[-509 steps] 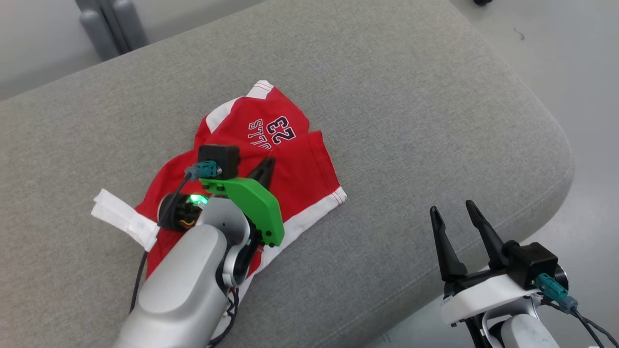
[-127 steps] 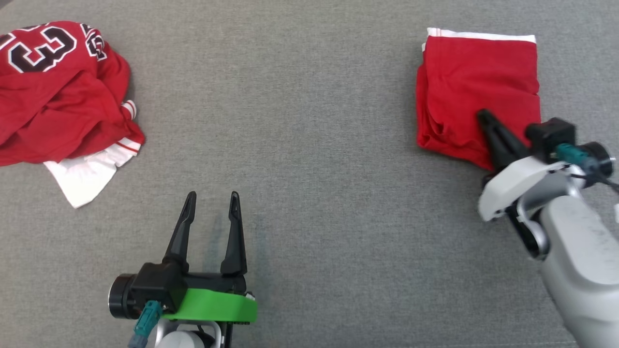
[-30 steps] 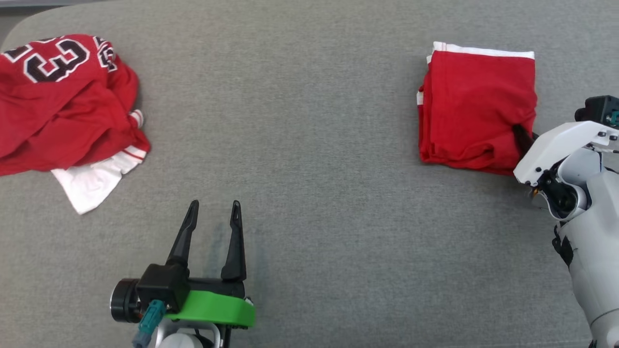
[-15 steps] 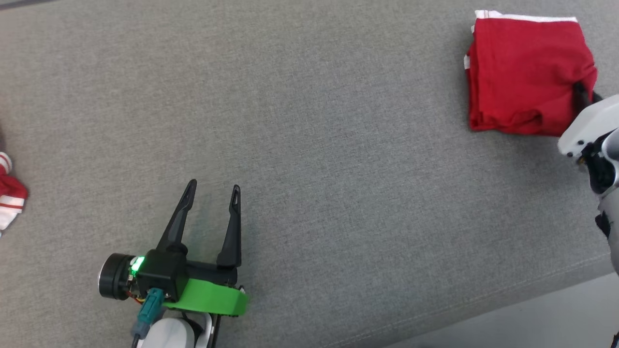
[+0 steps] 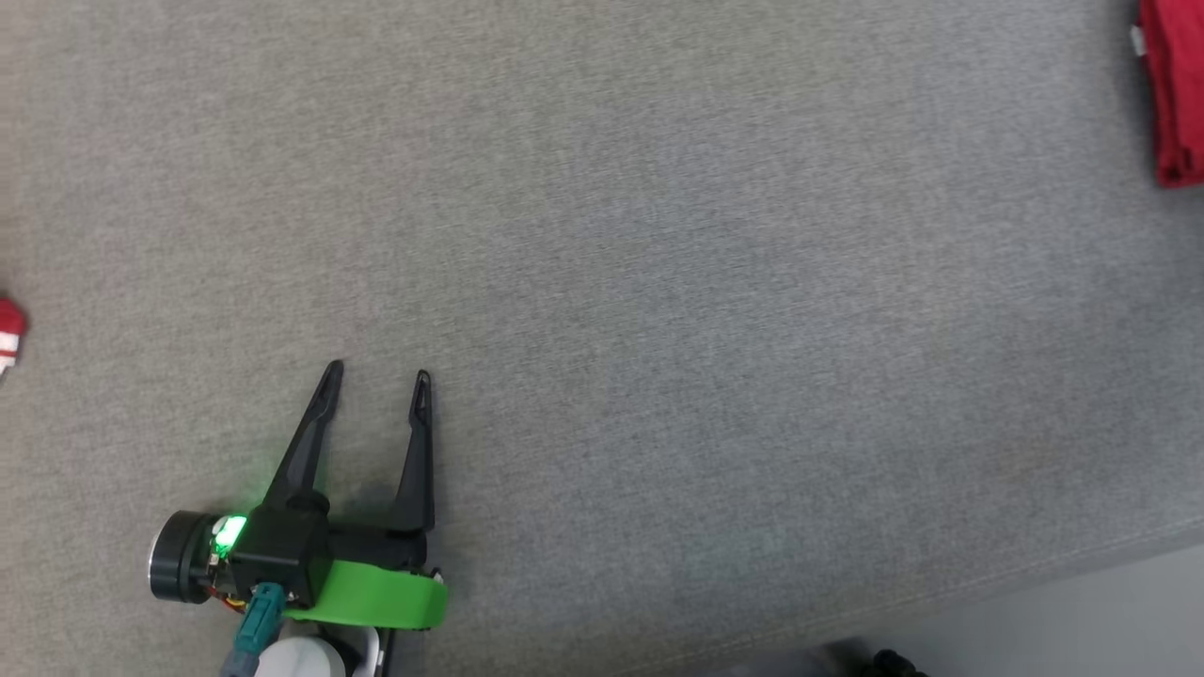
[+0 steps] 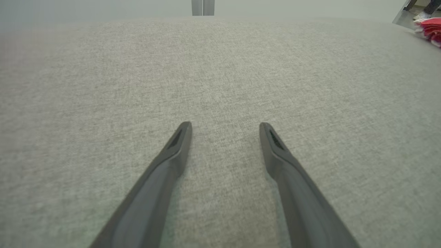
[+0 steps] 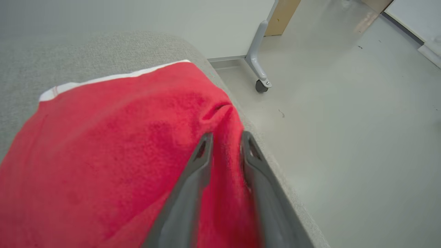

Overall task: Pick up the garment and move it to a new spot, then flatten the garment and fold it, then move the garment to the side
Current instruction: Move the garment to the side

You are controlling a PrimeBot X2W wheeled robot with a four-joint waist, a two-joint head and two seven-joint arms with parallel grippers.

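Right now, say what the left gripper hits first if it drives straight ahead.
Probably just the cushion: the open left gripper points low across it, nothing lying ahead. The garment sits far off right.

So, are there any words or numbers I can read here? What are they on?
No text can be read anywhere.
The garment shows plain red cloth and a white hem, with no print.
The red and white scrap at the left edge of the head view is too small a piece to show any writing.
The left gripper has no label on it.
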